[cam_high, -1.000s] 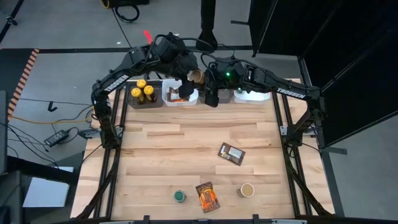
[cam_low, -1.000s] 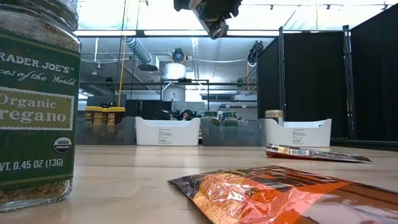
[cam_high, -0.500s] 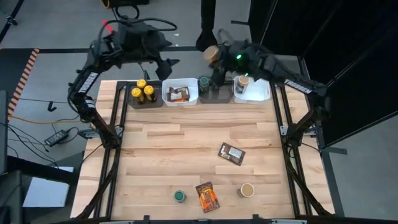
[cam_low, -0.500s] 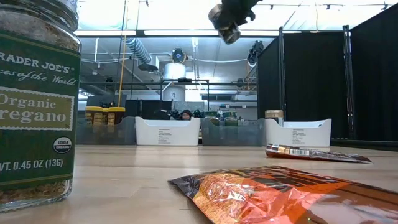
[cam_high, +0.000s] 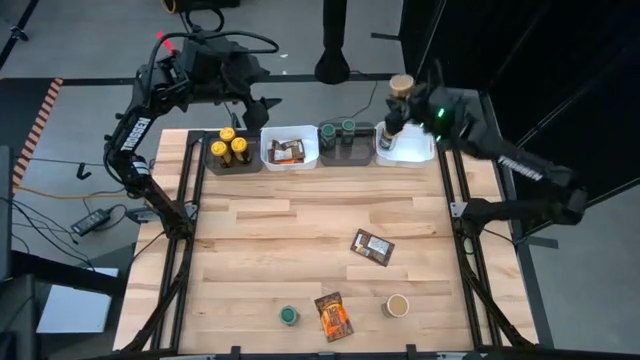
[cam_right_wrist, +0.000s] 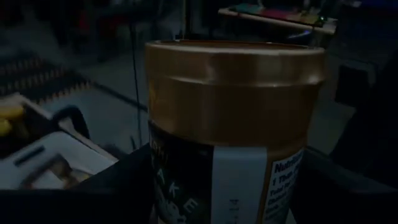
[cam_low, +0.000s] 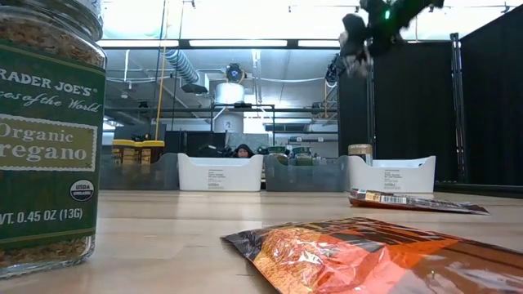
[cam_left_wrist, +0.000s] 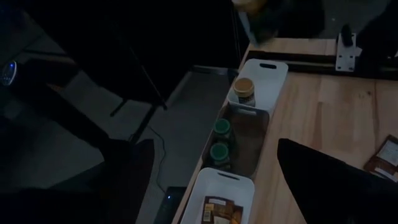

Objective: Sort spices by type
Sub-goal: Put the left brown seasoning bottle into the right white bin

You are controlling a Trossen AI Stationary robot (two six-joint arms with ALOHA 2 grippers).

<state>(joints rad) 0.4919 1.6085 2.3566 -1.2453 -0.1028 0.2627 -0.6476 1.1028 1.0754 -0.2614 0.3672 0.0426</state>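
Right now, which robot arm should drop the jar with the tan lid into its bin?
The right arm. Its right gripper already holds the tan-lidded jar above the white bin at the row's right end. The left gripper waits behind the yellow-lidded jars.

Lighting: high view even, tabletop point(cam_high: 300, 225) bright, soft shadows. Low view: ceiling lights point(cam_low: 245, 42) glare; oregano jar point(cam_low: 49, 139) w/ legible label. Both wrist views dim; held jar point(cam_right_wrist: 233, 124) soft-focus, bkgd blurred.
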